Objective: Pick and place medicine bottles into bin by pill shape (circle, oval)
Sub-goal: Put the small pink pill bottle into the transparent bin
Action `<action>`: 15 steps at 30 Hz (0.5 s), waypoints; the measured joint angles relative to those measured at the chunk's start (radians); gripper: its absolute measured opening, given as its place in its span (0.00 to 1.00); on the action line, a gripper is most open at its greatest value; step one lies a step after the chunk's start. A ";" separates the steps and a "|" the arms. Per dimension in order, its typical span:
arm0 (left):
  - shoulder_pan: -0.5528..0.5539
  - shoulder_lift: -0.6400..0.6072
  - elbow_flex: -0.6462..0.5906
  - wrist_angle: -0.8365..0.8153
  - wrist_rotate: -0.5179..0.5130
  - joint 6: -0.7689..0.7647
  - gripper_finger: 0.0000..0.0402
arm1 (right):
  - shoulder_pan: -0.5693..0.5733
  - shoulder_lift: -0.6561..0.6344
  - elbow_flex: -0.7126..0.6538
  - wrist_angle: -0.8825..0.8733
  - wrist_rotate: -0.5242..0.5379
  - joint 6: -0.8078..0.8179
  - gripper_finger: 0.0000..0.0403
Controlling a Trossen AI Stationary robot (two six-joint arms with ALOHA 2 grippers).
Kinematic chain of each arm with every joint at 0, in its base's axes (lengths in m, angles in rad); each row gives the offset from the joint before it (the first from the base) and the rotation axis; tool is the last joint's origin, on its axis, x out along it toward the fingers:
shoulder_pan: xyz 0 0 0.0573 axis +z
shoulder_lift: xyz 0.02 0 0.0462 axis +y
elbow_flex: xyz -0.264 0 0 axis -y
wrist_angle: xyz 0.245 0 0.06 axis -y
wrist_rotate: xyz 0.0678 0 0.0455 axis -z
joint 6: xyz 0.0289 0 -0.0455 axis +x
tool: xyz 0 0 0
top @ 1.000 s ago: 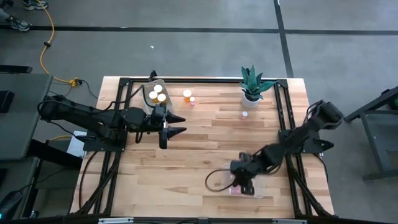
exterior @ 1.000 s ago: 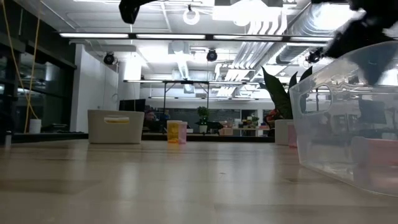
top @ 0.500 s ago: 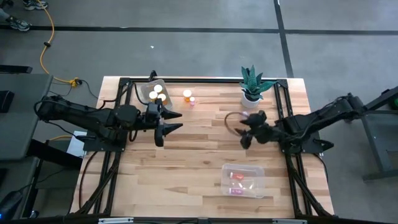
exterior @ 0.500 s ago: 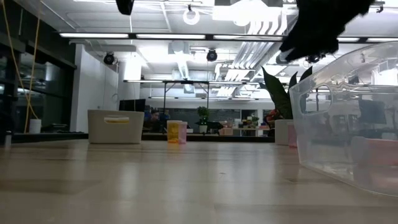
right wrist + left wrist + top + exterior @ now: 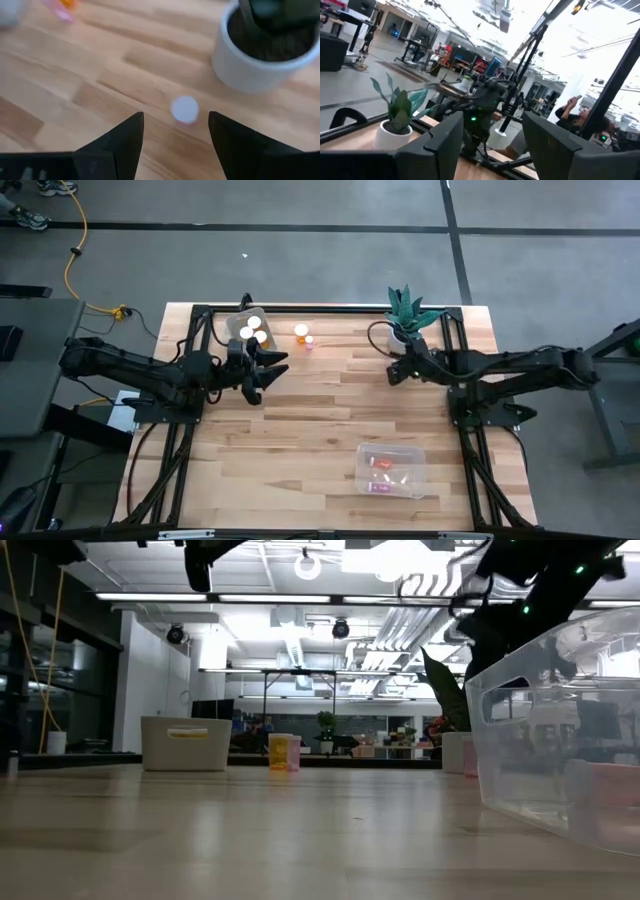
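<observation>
A small medicine bottle with a white cap [image 5: 184, 109] stands on the table beside the white pot of the plant [image 5: 265, 60]. My right gripper [image 5: 176, 117] hovers open above it, slanting down, touching nothing; in the high view that gripper [image 5: 393, 370] covers the bottle. Two more bottles, one orange [image 5: 301, 331] and one pink [image 5: 309, 342], stand at the far middle. My left gripper [image 5: 278, 364] is open and empty in the air near them, pointing toward the table's right.
A tub [image 5: 250, 328] at the far left holds white-capped bottles. A clear tub [image 5: 390, 470] with pink bottles sits near the front right. The potted plant [image 5: 405, 315] stands just beyond my right gripper. Bare wood lies between the arms.
My right gripper has swung from the clear tub at the near right toward the far edge, rolling as it went, and now hangs over the small bottle by the plant pot. My left gripper has drawn back slightly and tipped upward. Neither has opened or shut.
</observation>
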 joint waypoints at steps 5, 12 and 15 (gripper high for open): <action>0.000 0.000 0.000 -0.004 0.003 -0.001 0.48 | -0.090 0.052 0.000 0.041 -0.059 0.000 0.54; 0.000 0.000 0.000 -0.008 0.002 0.002 0.48 | -0.135 0.129 0.000 0.074 -0.111 -0.010 0.57; 0.000 0.000 0.000 -0.007 0.002 0.002 0.48 | -0.135 0.164 0.000 0.081 -0.097 -0.014 0.62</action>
